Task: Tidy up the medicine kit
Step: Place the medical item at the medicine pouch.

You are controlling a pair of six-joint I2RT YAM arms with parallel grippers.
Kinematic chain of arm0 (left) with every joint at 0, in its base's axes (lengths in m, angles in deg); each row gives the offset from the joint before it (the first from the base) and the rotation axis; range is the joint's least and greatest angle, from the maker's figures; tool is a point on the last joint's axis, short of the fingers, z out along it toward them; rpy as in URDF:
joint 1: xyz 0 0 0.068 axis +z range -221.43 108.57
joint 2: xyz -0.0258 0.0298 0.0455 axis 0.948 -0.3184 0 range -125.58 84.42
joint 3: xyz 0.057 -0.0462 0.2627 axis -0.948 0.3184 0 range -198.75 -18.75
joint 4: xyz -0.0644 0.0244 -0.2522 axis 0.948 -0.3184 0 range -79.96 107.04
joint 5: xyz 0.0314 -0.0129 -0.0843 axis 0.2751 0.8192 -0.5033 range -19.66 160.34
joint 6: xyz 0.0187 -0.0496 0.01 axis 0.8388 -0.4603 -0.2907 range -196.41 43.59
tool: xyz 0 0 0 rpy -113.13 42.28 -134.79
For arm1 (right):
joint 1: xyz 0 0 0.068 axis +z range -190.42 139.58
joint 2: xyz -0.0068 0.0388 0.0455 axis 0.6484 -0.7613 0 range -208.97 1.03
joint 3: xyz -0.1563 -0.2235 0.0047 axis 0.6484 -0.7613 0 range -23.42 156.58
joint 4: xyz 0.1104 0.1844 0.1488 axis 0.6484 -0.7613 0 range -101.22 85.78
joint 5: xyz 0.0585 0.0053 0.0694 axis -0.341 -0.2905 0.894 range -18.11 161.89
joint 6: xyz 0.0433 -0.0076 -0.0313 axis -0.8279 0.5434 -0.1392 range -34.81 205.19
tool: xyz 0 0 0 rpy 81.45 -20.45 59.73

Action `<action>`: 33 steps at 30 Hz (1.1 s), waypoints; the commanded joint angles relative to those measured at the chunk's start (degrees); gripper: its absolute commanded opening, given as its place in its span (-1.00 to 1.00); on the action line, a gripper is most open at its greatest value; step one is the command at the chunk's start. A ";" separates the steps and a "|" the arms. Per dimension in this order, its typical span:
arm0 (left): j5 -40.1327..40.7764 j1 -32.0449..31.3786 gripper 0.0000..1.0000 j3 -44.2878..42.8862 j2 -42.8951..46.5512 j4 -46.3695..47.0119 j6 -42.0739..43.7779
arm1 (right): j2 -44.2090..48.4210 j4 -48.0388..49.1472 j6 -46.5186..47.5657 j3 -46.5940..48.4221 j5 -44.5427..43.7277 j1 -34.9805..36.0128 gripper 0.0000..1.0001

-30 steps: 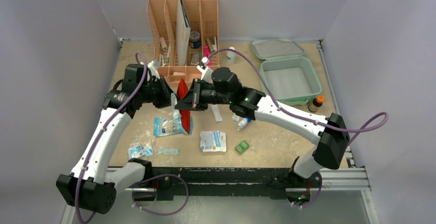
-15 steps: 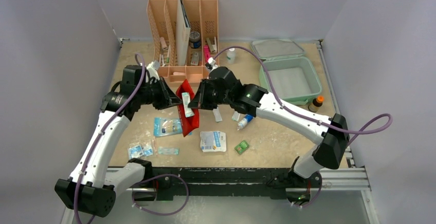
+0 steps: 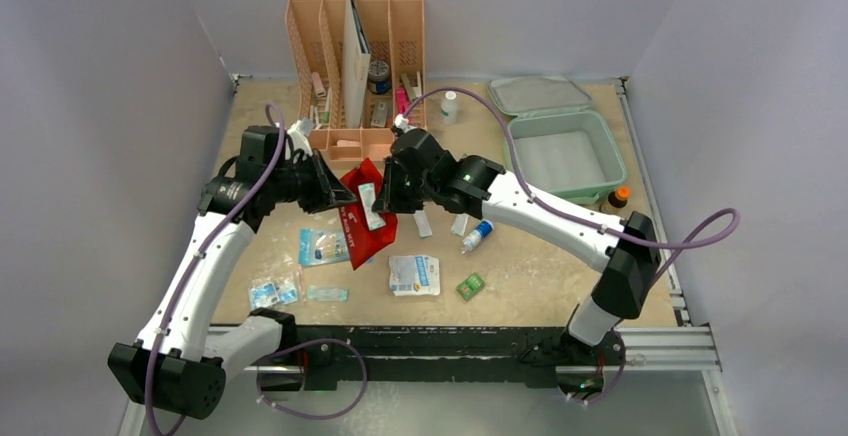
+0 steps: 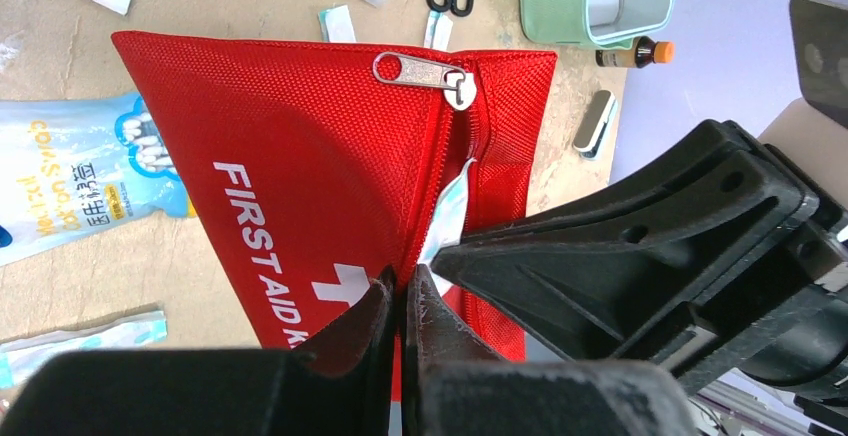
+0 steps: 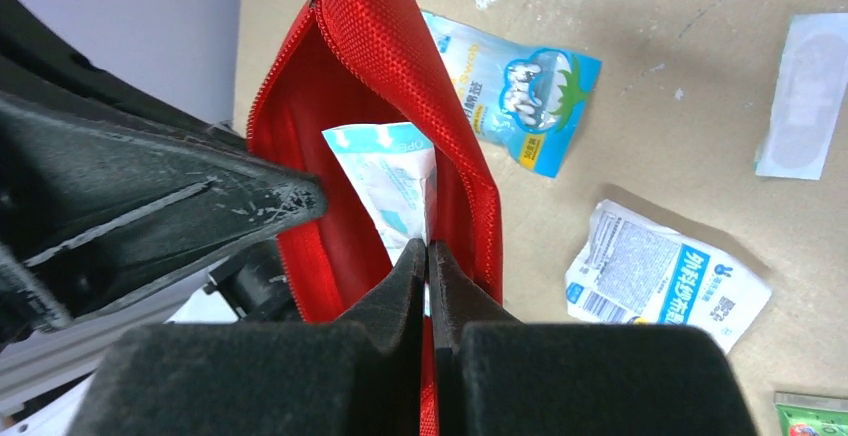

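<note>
A red first-aid pouch point(image 3: 362, 224) hangs above the table's middle, held by the left gripper alone with its zip open. My left gripper point(image 4: 402, 281) is shut on one edge of the mouth, beside the white lettering on the pouch point(image 4: 300, 126). My right gripper point(image 5: 428, 251) is shut on a blue-and-white packet point(image 5: 385, 176). The packet stands inside the mouth. The medicine kit point(image 3: 513, 151), a mint-green case with its lid point(image 3: 540, 94) folded back, lies open at the back right, apart from both grippers.
A peach slotted organizer point(image 3: 355, 66) stands at the back. Blue-and-white packets point(image 3: 325, 246) and a printed sachet point(image 3: 414, 274) lie under and near the pouch. A dropper bottle point(image 3: 478, 234), a small green packet point(image 3: 470, 285), a brown bottle point(image 3: 617, 199) and a white bottle point(image 3: 449, 106) stand around.
The pouch has turned from a narrow upright sliver to a spread, open mouth with a packet showing inside. The right gripper has moved lower; the left arm has barely moved.
</note>
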 commanded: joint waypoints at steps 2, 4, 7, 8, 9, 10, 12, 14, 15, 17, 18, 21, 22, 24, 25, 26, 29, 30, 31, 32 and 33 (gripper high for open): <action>-1.49 -0.25 -1.00 -0.78 -0.41 1.71 0.60 | -1.64 -6.60 1.51 5.77 -2.85 1.14 -0.86; -1.10 -0.25 -1.00 -0.52 -0.54 1.80 0.92 | -1.57 -7.27 1.58 6.23 -3.08 1.25 -0.76; -0.37 -0.25 -1.00 -0.22 -0.45 1.88 1.45 | -0.43 -5.84 1.51 5.48 -2.12 1.26 -0.57; -0.10 -0.25 -1.00 -0.20 -0.48 1.89 1.54 | 0.05 -5.01 1.67 5.05 -1.48 1.21 -0.51; 0.24 -0.25 -1.00 -0.13 -0.42 1.84 1.63 | 0.57 -4.22 1.70 4.45 -0.77 1.18 -0.47; 0.61 -0.25 -1.00 -0.06 -0.46 1.81 1.64 | 1.14 -3.44 1.70 3.80 -0.24 1.22 -0.44; 1.40 -0.25 -1.00 0.05 -0.36 1.77 1.77 | 2.24 -2.31 1.74 2.60 -0.14 1.25 -0.42; 1.96 -0.25 -1.00 0.09 -0.45 1.80 1.93 | 3.07 -1.80 1.76 1.82 1.62 1.19 -0.45; 2.22 -0.25 -1.00 0.14 -0.54 1.79 2.07 | 3.54 -1.68 1.71 1.55 1.90 1.25 -0.46; 3.07 -0.25 -1.00 0.28 -0.67 1.67 2.55 | 4.72 -1.31 1.90 1.22 3.12 1.25 -0.47; 3.85 -0.25 -1.00 0.37 -0.77 1.56 2.82 | 5.37 -1.18 2.22 1.00 3.98 1.19 -0.47; 6.63 -0.25 -1.00 0.89 -0.85 0.96 3.78 | 7.93 -2.31 3.78 0.29 4.86 1.18 -0.45; 7.44 -0.25 -1.00 1.13 -0.83 0.81 4.05 | 8.95 -2.86 4.84 0.13 3.78 1.17 -0.42; 8.67 -0.25 -1.00 1.50 -0.82 0.43 4.39 | 10.75 -4.09 6.60 -0.43 1.43 1.00 -0.39; 9.05 -0.25 -1.00 1.66 -0.74 0.40 4.55 | 11.52 -4.73 7.39 -0.79 0.42 0.81 -0.37; 9.29 -0.25 -1.00 1.79 -0.68 0.39 4.58 | 12.22 -5.48 8.09 -1.27 -0.33 0.51 -0.36; 9.27 -0.25 -1.00 1.63 -0.67 0.18 4.95 | 14.23 -7.48 9.50 -3.50 -4.59 -1.26 -0.33; 9.32 -0.25 -1.00 1.34 -0.72 -0.05 5.20 | 14.85 -7.88 10.07 -4.78 -6.64 -2.05 -0.32; 9.38 -0.25 -1.00 1.00 -0.65 -0.39 5.46 | 15.45 -8.59 10.28 -6.42 -8.61 -3.12 -0.31; 9.50 -0.25 -1.00 0.72 -0.57 -0.70 5.73 | 15.77 -9.25 10.39 -7.63 -9.96 -4.50 -0.30; 9.58 -0.25 -1.00 0.38 -0.43 -1.01 5.97 | 15.96 -9.50 10.55 -9.03 -10.61 -6.06 -0.30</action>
